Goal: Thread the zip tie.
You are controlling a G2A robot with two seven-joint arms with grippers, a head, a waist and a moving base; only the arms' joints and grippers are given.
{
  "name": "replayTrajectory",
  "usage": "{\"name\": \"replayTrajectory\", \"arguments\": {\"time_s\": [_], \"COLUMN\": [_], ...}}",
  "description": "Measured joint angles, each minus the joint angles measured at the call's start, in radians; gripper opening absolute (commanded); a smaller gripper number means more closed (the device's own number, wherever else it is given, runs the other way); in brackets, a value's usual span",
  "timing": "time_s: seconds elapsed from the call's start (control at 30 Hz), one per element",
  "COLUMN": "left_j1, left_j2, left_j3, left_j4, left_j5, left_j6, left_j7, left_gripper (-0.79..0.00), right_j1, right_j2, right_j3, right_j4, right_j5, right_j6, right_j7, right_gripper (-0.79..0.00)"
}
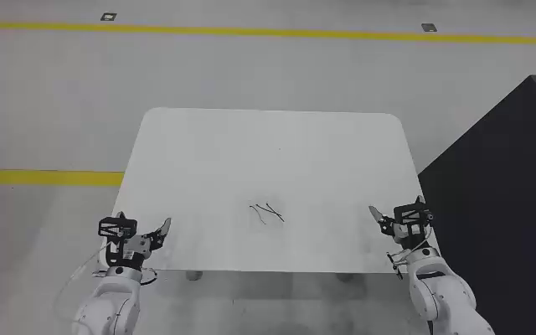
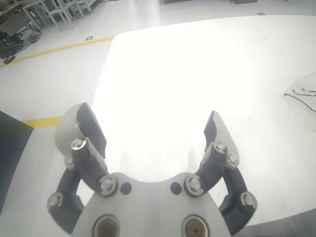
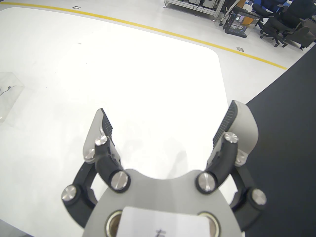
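Thin black zip ties [image 1: 266, 213] lie near the middle of the white table [image 1: 268, 151], toward its front edge. In the left wrist view the zip ties [image 2: 300, 97] rest on a clear sheet; the right wrist view shows a zip tie [image 3: 6, 89] on that same sheet. My left gripper [image 1: 138, 229] hovers open over the front left corner, nothing between its fingers [image 2: 91, 127]. My right gripper [image 1: 400, 214] hovers open over the front right corner, also empty, its fingers [image 3: 105, 124] spread wide.
A black panel [image 1: 494, 184] stands right of the table, close to my right arm. Yellow floor lines [image 1: 268, 33] run behind and to the left of the table. Racks and chairs stand far back in the room.
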Motion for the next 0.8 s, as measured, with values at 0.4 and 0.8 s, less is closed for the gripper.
{"name": "replayTrajectory", "arguments": {"time_s": [0.4, 0.8], "left_j1": [0.0, 0.0], "left_j2": [0.0, 0.0], "left_j3": [0.0, 0.0], "left_j4": [0.0, 0.0], "left_j5": [0.0, 0.0], "left_j6": [0.0, 0.0], "left_j7": [0.0, 0.0], "left_gripper": [-0.785, 0.0], "right_j1": [0.0, 0.0], "right_j2": [0.0, 0.0], "right_j3": [0.0, 0.0], "right_j4": [0.0, 0.0], "right_j5": [0.0, 0.0], "right_j6": [0.0, 0.0], "right_j7": [0.0, 0.0], "right_gripper": [-0.785, 0.0]}}
